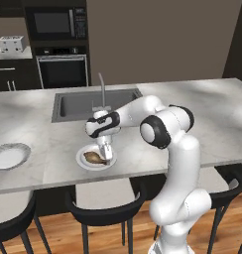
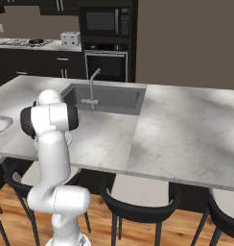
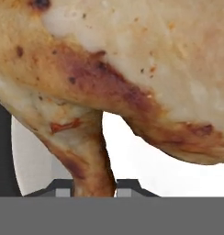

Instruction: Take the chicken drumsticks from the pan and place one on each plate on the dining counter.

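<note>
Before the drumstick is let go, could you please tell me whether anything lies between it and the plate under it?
Nothing visible does. The drumstick already lies over the near plate, with the tool shut on its bone end. In the hand view only bare white plate shows beneath the meat.

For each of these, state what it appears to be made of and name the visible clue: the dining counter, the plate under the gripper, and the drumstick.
Dining counter: looks like polished stone, pale grey with faint marble veining.
Plate: probably glazed ceramic, plain white with a smooth rim; plastic cannot be ruled out.
Drumstick: roasted meat, with glossy golden-brown skin and darker browned patches in the hand view.
</note>
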{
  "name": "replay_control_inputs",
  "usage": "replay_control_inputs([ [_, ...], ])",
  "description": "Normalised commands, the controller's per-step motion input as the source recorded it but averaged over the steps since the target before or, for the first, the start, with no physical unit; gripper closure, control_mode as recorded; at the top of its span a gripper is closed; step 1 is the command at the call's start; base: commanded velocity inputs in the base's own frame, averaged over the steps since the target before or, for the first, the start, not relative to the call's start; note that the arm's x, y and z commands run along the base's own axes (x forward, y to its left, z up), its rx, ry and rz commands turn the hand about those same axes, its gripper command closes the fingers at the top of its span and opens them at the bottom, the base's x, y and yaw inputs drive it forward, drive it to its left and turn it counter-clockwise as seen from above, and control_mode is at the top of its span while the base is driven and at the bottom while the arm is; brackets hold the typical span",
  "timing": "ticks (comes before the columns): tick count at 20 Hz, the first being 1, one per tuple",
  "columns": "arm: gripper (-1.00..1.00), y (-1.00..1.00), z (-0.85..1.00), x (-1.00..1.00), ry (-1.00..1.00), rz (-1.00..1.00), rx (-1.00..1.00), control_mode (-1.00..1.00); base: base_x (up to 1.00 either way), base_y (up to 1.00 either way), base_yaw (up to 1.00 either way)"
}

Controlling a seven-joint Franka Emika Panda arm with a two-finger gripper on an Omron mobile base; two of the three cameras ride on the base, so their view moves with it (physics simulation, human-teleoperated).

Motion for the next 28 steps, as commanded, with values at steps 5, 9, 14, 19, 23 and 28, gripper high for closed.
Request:
replay_control_inputs([
  [5, -1.0, -0.04, -0.17, 0.02, 0.0, -0.08, -0.06, -1.0, 0.0, 0.0, 0.0],
  [9, -1.0, -0.03, -0.01, 0.0, -0.12, -0.12, -0.04, -1.0, 0.0, 0.0, 0.0],
  [14, -1.0, -0.19, 0.0, -0.1, -0.5, -0.22, -0.01, -1.0, 0.0, 0.0, 0.0],
  [19, -1.0, -0.29, 0.14, -0.35, -0.7, -0.25, 0.0, -1.0, 0.0, 0.0, 0.0],
  [23, -1.0, -0.32, 0.29, -0.81, -0.76, -0.21, 0.0, -1.0, 0.0, 0.0, 0.0],
  [28, -1.0, -0.38, 0.57, -1.0, -0.6, -0.15, 0.09, -1.0, 0.0, 0.0, 0.0],
])
